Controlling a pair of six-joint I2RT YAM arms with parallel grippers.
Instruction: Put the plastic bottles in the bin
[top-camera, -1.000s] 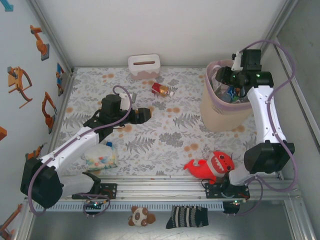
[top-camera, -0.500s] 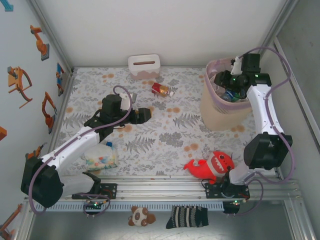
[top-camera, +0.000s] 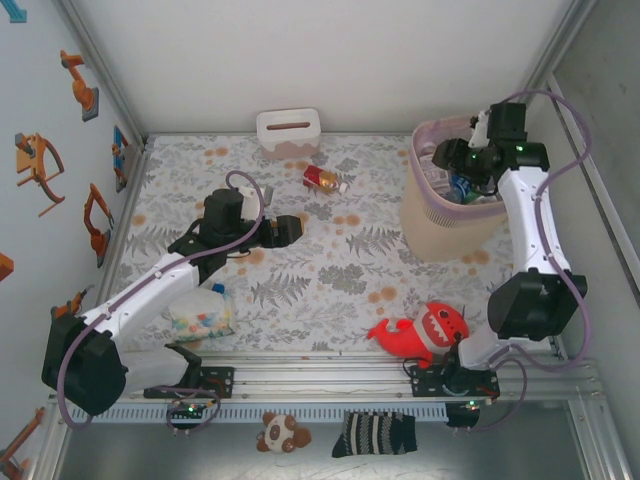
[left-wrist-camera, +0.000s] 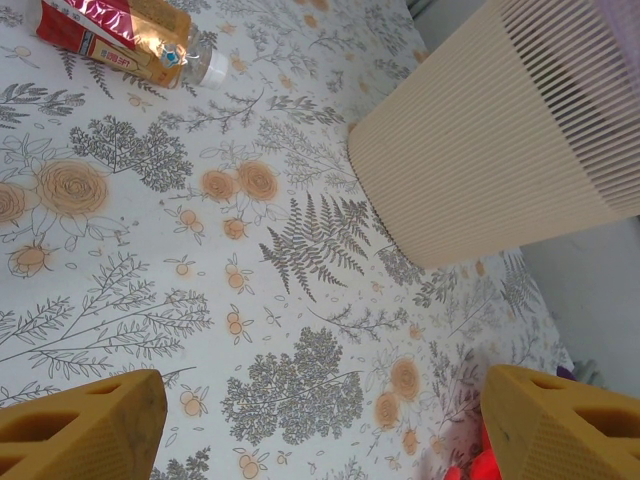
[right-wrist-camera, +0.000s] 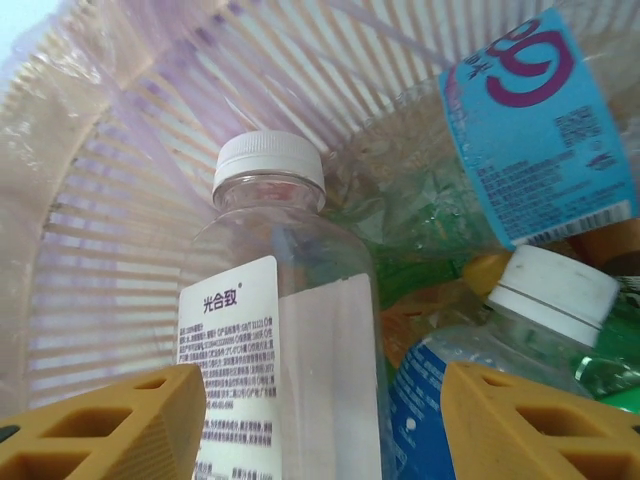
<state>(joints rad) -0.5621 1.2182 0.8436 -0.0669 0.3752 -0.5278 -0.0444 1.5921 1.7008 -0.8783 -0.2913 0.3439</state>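
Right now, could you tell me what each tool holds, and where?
Nothing, it seems. The left tool is open and empty; the right tool stands open around a clear bottle in the bin, a gap on one side.

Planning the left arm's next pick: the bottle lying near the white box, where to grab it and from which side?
Probably the labelled body of the bottle, mid-length, from straight above with jaws across its width. It lies on its side on the table, white cap toward the bin; the body is the straight, even section, the neck tapers.
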